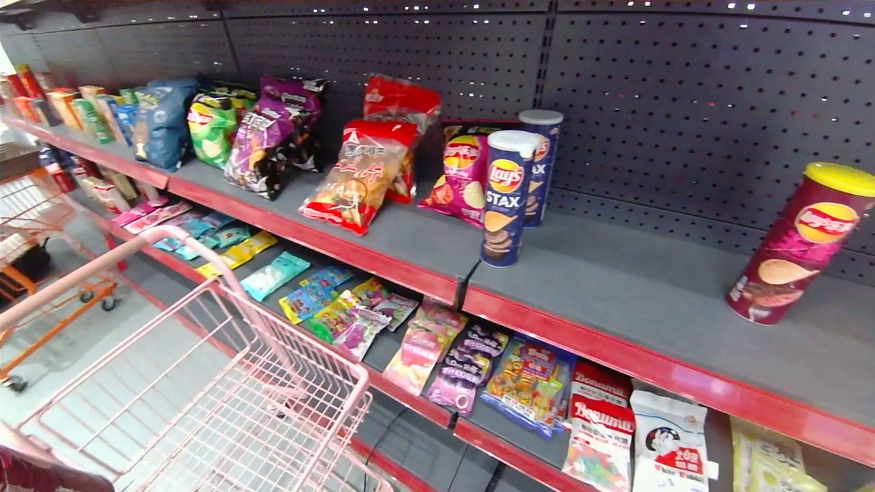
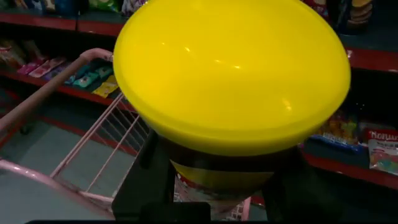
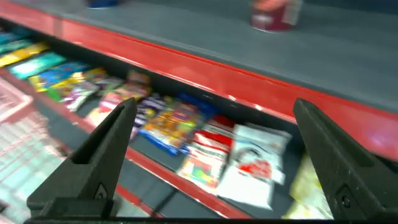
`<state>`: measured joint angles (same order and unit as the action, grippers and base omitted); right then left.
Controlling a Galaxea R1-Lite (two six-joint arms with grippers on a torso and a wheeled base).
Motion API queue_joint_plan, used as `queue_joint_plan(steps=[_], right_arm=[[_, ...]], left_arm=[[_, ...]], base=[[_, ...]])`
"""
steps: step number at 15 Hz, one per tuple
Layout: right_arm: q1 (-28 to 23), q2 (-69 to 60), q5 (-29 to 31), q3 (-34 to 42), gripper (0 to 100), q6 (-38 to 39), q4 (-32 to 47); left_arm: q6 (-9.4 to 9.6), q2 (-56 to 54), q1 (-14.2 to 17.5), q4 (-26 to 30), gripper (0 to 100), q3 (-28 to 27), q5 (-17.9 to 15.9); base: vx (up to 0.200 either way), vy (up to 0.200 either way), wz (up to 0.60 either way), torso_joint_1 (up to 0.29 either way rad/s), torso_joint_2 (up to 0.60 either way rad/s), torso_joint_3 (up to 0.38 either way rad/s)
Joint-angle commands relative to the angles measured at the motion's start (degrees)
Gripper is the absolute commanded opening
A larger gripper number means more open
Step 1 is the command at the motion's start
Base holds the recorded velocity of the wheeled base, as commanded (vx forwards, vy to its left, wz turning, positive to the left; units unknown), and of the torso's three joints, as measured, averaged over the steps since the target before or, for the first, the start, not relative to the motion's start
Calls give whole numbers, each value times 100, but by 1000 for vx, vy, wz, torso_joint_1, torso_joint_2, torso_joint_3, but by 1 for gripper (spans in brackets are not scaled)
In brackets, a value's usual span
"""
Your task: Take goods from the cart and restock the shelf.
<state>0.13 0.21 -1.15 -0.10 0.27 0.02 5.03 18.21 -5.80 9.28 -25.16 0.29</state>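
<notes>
Nearest, clamped in the left gripper: a chip can with a broad yellow lid, dark fingers pressed to either side of the tube under the lid, held upright just above the pink cart at its near side, away from the shelf, with the cart's wire wall and handle showing below and behind. Right gripper spread wide, nothing between the jaws, hanging beyond the cart and facing the rows of flat snack packets on the lower shelf. Further from the cart and higher, the upper shelf with its red front lip: chip bags leaning in a row directly beyond the cart, then two blue cans standing one behind the other, then a bare grey stretch, and farthest from the cart an upright purple can, also yellow-lidded. Judged as mid-carry: can out of the cart, not yet on the shelf. Next, most likely: lift the can higher than the red lip, carry it away from the cart to the bare stretch between the blue cans and the purple can, lower it flat on its base, and only then release. Calls for clearance over the lip and room to either side, since a nudge could topple the standing blue cans. Best to keep the can vertical throughout, being tall and narrow and likely to tip if set down slanted.
</notes>
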Motion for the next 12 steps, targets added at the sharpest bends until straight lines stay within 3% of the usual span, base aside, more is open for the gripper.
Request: queue_joint_plan(steps=[1, 10, 12], right_arm=[[4, -3, -8, 1, 100, 0, -2], [4, -3, 0, 1, 100, 0, -2], [4, -3, -8, 1, 100, -9, -2]], left_arm=[[6, 51, 0, 4, 0, 2, 6], [-2, -90, -9, 13, 0, 108, 6], [6, -222, -9, 13, 0, 231, 6]], base=[[0, 0, -600, 2, 7, 2], [0, 0, -600, 5, 2, 2], [0, 0, 0, 0, 0, 0]])
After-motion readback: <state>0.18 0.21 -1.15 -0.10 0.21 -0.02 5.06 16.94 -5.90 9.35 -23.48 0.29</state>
